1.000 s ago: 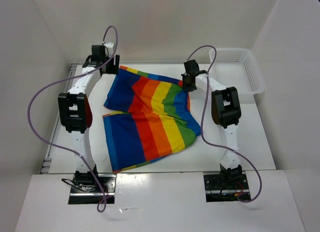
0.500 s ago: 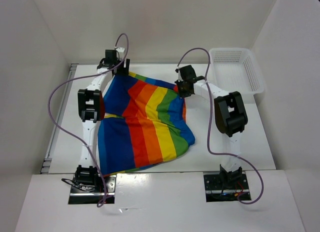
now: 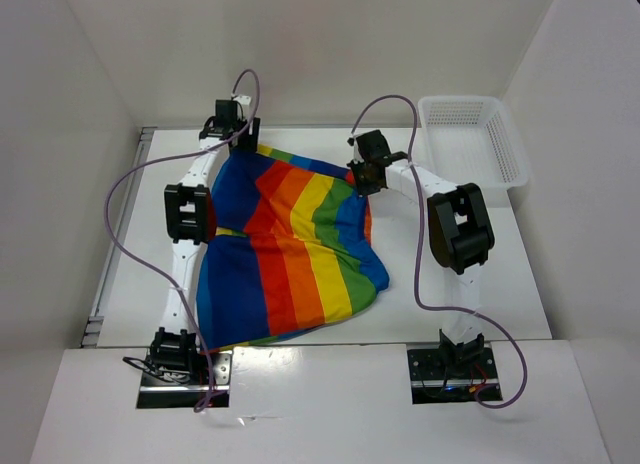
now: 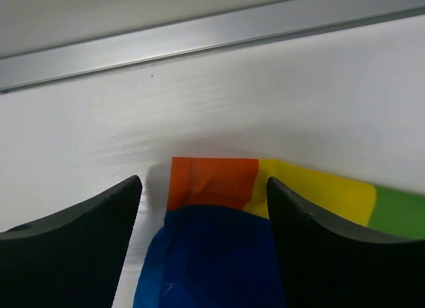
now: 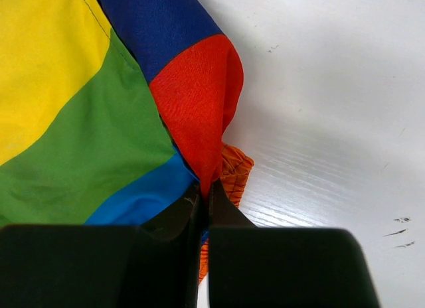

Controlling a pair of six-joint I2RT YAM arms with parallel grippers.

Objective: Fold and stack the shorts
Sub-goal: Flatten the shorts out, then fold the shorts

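Shorts spread mid-surface, top reaching far edge. Soft, light, limp cloth; pinch at corners or hem. Right end effector clamped on red fold. Left end effector fingers apart, straddling far-left corner.

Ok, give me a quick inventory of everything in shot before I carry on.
shorts: one, rainbow stripes with dark blue, spread mid-table between the arms
basket: one, white mesh, far right corner of table
table: one, white
rail: one, grey metal, table edge beyond the shorts
cables: two, purple, one looping from each arm
left arm: one, white and black, jaws open either side of the shorts' far left corner
right arm: one, white and black, jaws shut on the shorts' far right edge
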